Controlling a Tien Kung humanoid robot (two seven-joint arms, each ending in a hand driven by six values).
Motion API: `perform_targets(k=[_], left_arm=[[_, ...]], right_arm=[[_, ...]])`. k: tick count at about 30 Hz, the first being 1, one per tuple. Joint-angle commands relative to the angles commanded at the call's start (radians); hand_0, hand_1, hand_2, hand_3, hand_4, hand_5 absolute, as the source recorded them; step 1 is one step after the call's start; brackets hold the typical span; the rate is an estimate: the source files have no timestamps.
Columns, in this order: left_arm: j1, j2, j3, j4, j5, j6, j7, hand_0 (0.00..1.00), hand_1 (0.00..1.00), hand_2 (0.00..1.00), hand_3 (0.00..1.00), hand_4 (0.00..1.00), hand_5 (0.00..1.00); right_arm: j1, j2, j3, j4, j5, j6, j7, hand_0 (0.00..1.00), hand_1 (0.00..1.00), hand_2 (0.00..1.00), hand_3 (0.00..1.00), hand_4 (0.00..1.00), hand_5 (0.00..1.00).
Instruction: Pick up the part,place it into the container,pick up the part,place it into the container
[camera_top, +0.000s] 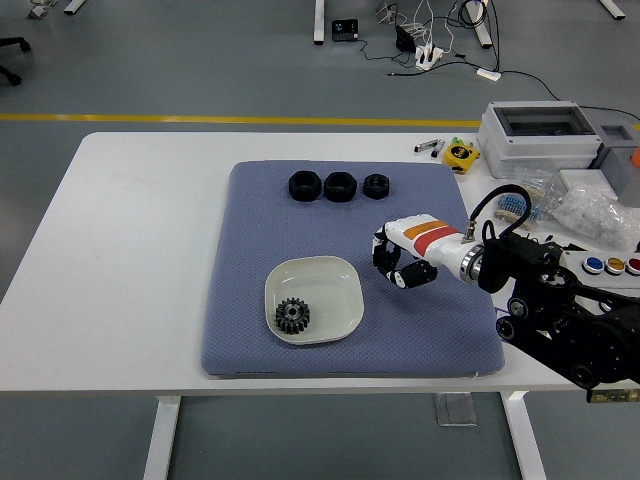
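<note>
Right hand (400, 262) sits over the blue mat (250, 330), just right of the white dish (342, 270), fingers (384, 252) curled inward and down; we can't tell for sure from this angle whether anything is pinched in them, most likely a dark part. The white wrist shell with its orange and red bands (430, 237) runs back to the black arm (570, 320) coming in from the lower right. We see one dark gear (292, 315) already lying in the dish, toward its near left side. Three black ring-shaped parts (339, 186) sit in a row at the mat's far edge, well apart from the hand, close beside each other. Mat lies on the white desk (130, 260). At the desk's right end: a grey box with clear lid (540, 135) and a small yellow item (462, 155).
</note>
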Motion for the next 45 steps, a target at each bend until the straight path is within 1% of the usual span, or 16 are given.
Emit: perform_targets(k=[3, 7, 10, 13, 16, 17, 20, 22, 23, 25, 31, 34, 35, 40, 41, 45], left_arm=[[-0.001, 0.0, -0.001, 0.0, 0.0, 0.0, 0.0, 0.71, 0.624, 0.641, 0.562, 0.615, 0.684], [-0.002, 0.0, -0.004, 0.0, 0.004, 0.0, 0.0, 0.71, 0.625, 0.641, 0.562, 0.615, 0.684], [-0.002, -0.001, -0.007, 0.0, 0.006, 0.0, 0.001, 0.71, 0.625, 0.641, 0.562, 0.615, 0.684], [-0.001, -0.001, -0.013, 0.0, 0.008, 0.0, 0.003, 0.71, 0.624, 0.64, 0.563, 0.615, 0.684], [-0.001, -0.002, -0.013, 0.0, 0.006, 0.0, 0.003, 0.71, 0.624, 0.64, 0.563, 0.615, 0.684], [-0.001, -0.002, -0.011, 0.0, 0.004, 0.0, 0.003, 0.711, 0.624, 0.639, 0.564, 0.615, 0.683], [-0.002, -0.003, -0.006, 0.0, -0.001, 0.0, 0.002, 0.711, 0.624, 0.639, 0.564, 0.615, 0.683], [-0.002, -0.003, -0.003, 0.0, -0.008, 0.002, 0.001, 0.711, 0.624, 0.639, 0.564, 0.615, 0.683], [-0.002, -0.003, -0.003, 0.0, -0.009, 0.002, 0.001, 0.711, 0.624, 0.638, 0.563, 0.617, 0.681], [-0.003, -0.003, -0.003, 0.0, -0.009, 0.002, 0.001, 0.711, 0.624, 0.638, 0.563, 0.617, 0.681], [-0.004, -0.002, -0.006, 0.0, -0.007, 0.003, 0.001, 0.711, 0.623, 0.639, 0.563, 0.616, 0.68], [-0.005, -0.002, -0.009, 0.0, -0.004, 0.003, 0.002, 0.711, 0.623, 0.639, 0.563, 0.616, 0.68], [-0.005, -0.001, -0.009, 0.0, -0.004, 0.003, 0.002, 0.711, 0.616, 0.639, 0.564, 0.617, 0.679], [-0.006, -0.001, -0.008, 0.0, -0.004, 0.003, 0.002, 0.711, 0.616, 0.639, 0.564, 0.617, 0.679], [-0.006, -0.001, -0.007, 0.0, -0.004, 0.003, 0.002, 0.711, 0.615, 0.639, 0.563, 0.617, 0.68], [-0.006, -0.001, -0.006, 0.0, -0.007, 0.004, 0.002, 0.711, 0.615, 0.639, 0.563, 0.617, 0.68]], right_arm=[[0.0, -0.003, 0.016, 0.055, -0.007, -0.024, -0.003, 0.291, 0.392, 0.442, 0.435, 0.583, 0.002], [0.006, 0.001, 0.008, 0.13, -0.019, -0.044, -0.008, 0.296, 0.391, 0.442, 0.436, 0.602, 0.002], [0.014, 0.01, -0.028, 0.182, -0.036, -0.048, -0.017, 0.296, 0.391, 0.442, 0.436, 0.602, 0.002], [0.025, 0.027, -0.076, 0.205, -0.049, -0.048, -0.023, 0.3, 0.389, 0.442, 0.439, 0.596, 0.002], [0.035, 0.056, -0.125, 0.2, -0.052, -0.057, -0.027, 0.3, 0.389, 0.442, 0.439, 0.596, 0.002], [0.039, 0.072, -0.143, 0.189, -0.051, -0.063, -0.031, 0.31, 0.39, 0.443, 0.448, 0.564, 0.002], [0.046, 0.11, -0.188, 0.167, -0.06, -0.071, -0.046, 0.31, 0.39, 0.443, 0.448, 0.564, 0.002], [0.049, 0.129, -0.209, 0.158, -0.062, -0.087, -0.051, 0.31, 0.39, 0.443, 0.448, 0.564, 0.002], [0.051, 0.136, -0.216, 0.156, -0.063, -0.095, -0.052, 0.322, 0.396, 0.449, 0.456, 0.514, 0.002], [0.056, 0.148, -0.225, 0.152, -0.068, -0.109, -0.058, 0.322, 0.396, 0.449, 0.456, 0.514, 0.002], [0.068, 0.171, -0.233, 0.149, -0.078, -0.134, -0.074, 0.323, 0.398, 0.454, 0.464, 0.504, 0.002], [0.07, 0.175, -0.237, 0.144, -0.081, -0.128, -0.076, 0.323, 0.398, 0.454, 0.464, 0.504, 0.002], [0.07, 0.176, -0.238, 0.143, -0.082, -0.125, -0.076, 0.31, 0.412, 0.467, 0.493, 0.491, 0.002], [0.072, 0.184, -0.248, 0.115, -0.086, -0.124, -0.074, 0.31, 0.412, 0.467, 0.493, 0.491, 0.002], [0.072, 0.186, -0.249, 0.11, -0.088, -0.125, -0.073, 0.325, 0.458, 0.535, 0.529, 0.508, 0.002], [0.071, 0.186, -0.256, 0.094, -0.089, -0.127, -0.068, 0.325, 0.458, 0.535, 0.529, 0.508, 0.002]])
